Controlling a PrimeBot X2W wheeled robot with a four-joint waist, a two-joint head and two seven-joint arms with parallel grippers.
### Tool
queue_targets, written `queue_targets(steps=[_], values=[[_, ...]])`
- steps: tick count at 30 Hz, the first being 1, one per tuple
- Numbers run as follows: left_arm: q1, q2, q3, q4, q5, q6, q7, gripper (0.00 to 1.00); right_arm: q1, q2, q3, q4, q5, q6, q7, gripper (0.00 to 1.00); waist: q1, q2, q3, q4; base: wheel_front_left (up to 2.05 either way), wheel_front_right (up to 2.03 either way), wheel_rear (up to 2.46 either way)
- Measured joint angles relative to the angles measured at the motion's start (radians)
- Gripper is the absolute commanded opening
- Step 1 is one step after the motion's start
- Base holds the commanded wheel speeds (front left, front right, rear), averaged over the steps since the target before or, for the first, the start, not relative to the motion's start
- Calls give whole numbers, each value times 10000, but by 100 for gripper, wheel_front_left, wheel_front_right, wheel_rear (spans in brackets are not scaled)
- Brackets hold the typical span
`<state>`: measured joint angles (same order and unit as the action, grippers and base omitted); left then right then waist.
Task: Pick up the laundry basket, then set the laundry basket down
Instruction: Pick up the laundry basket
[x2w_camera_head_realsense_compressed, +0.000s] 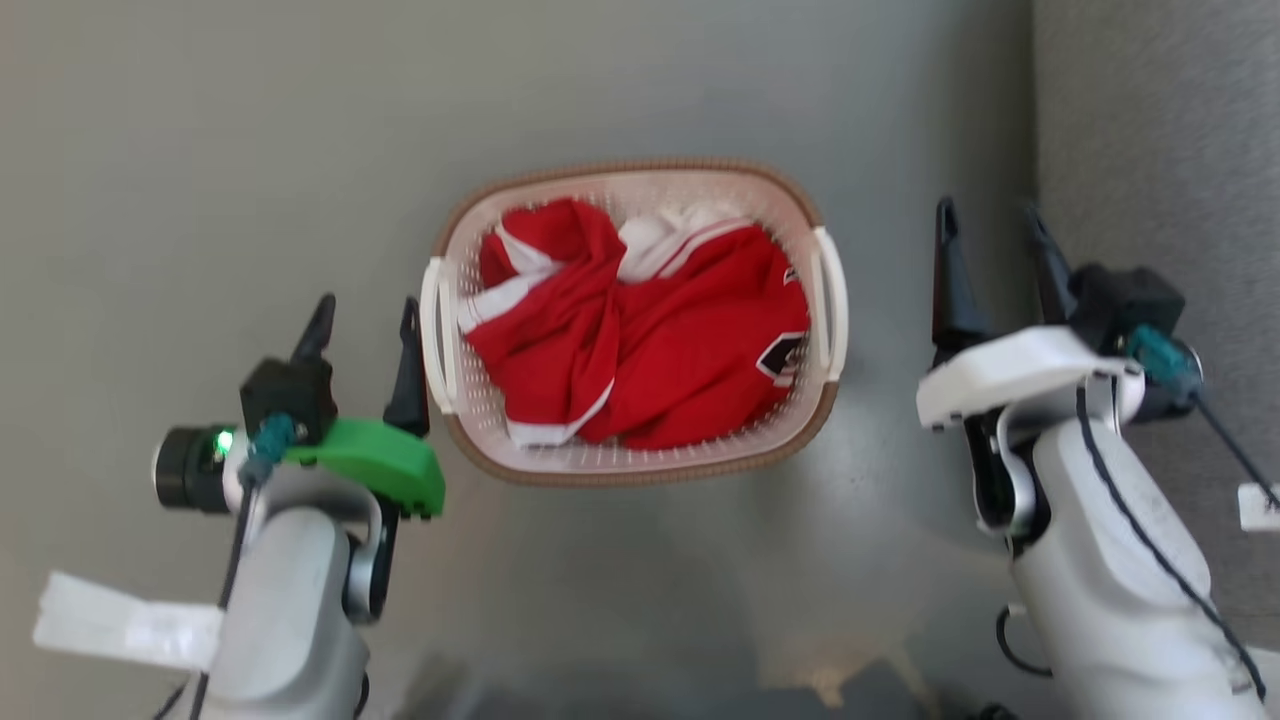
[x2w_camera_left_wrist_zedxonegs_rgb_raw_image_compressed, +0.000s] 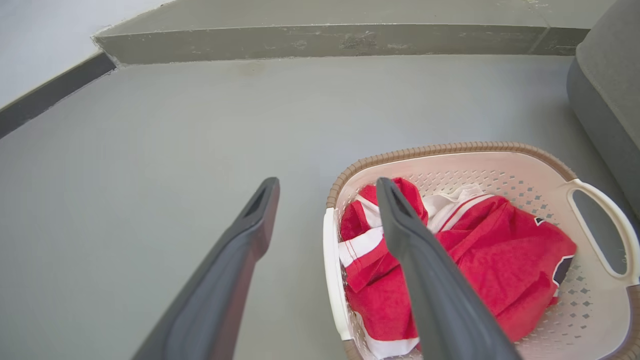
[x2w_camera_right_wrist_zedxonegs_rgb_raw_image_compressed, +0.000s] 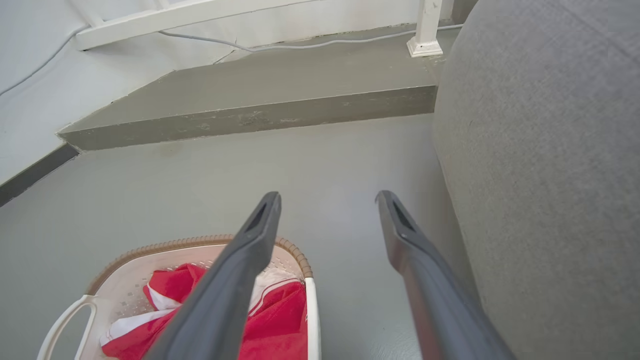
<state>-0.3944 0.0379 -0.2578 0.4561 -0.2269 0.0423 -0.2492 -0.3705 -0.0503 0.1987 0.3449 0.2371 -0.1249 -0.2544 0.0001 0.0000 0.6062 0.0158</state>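
Over on the left, the left gripper (x2w_camera_head_realsense_compressed: 366, 310) hangs with its two dark fingers spread apart and nothing between them. Its inner finger is just beside the white left handle (x2w_camera_head_realsense_compressed: 437, 335) of the laundry basket (x2w_camera_head_realsense_compressed: 640, 168); it's near, but I can't call it touching. In the left wrist view that inner finger crosses over the basket's near rim while the outer one is over bare floor (x2w_camera_left_wrist_zedxonegs_rgb_raw_image_compressed: 150, 150). The handle falls in the gap between them, which looks like a line-up for a grab.

Centre now: the basket sits on the grey floor, out in the open and well short of the raised step (x2w_camera_left_wrist_zedxonegs_rgb_raw_image_compressed: 320, 42) at the floor's far edge. It lies side to side, so one handle faces each arm. A crumpled red garment (x2w_camera_head_realsense_compressed: 680, 350) with white trim lies inside, below the brown rim.

The right handle (x2w_camera_head_realsense_compressed: 832, 300) is free. Further right, the right gripper (x2w_camera_head_realsense_compressed: 990, 225) is spread wide too, and empty. It stands apart from that handle with a strip of floor between, close to the grey upholstered seat (x2w_camera_head_realsense_compressed: 1150, 120) along the floor's right edge.

My read: the lift is not yet begun. Both arms flank the basket for a two-handed pick-up, and the right has more ground to close.
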Motion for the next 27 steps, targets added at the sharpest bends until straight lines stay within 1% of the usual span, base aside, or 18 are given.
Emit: queue_targets(steps=[3, 9, 11, 16, 21, 27], values=[[-475, -19, -19, 391, -92, -86, 36, 100, -448, -19, 44, 382, 299, 0, -2, 100, 0, 0, 425, 51, 0, 0, 0], [-1382, -82, -100, 945, -282, -205, 107, 100, -1272, -88, 199, 878, 297, 0, -2, 100, 0, 0, 1277, 159, 0, 0, 0], [-1696, -96, -171, 1103, -520, -219, 105, 100, -1573, -90, 259, 1009, 297, 2, -2, 100, 0, 0, 1562, 193, 0, 0, 0], [-2354, -134, -437, 1409, -708, -291, 96, 100, -2178, -111, 359, 1302, 297, 13, -2, 100, 0, 0, 2275, 270, 0, 0, 0], [-2870, -146, -690, 1814, -813, -307, 61, 100, -2572, -117, 403, 1565, 311, 19, -2, 100, 0, 0, 2930, 339, 0, 0, 0], [-3104, -150, -961, 2282, -1143, -334, 8, 100, -2633, -128, 568, 1958, 454, 102, -2, 100, 0, 0, 3456, 416, 0, 0, 0]])
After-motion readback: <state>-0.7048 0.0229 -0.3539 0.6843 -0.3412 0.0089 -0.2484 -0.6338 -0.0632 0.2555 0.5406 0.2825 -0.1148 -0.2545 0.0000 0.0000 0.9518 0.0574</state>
